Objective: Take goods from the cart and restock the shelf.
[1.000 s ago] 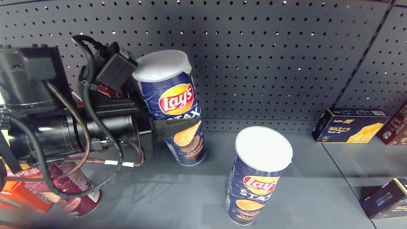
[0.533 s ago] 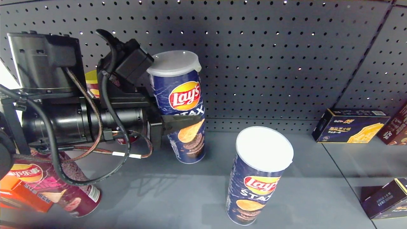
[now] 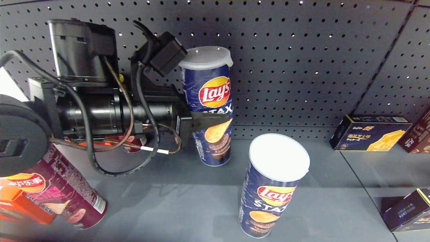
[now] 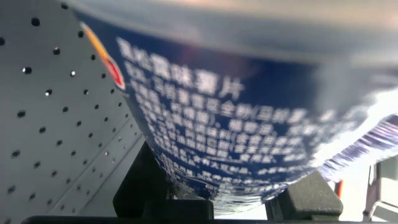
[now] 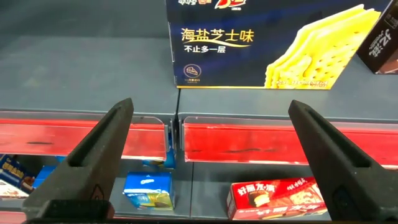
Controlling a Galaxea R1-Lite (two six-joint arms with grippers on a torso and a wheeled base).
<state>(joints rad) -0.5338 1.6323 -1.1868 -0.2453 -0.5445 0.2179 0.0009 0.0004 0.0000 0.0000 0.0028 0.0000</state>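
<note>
Carried rightward, glossy cylindrical chip can [image 3: 215, 95] clenched in left hand [image 3: 211, 118], right hand [image 5: 210, 111] spread open

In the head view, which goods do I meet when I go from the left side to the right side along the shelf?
First the maroon can → blue can held in the left hand → standing blue can → dark blue cracker box.
</note>
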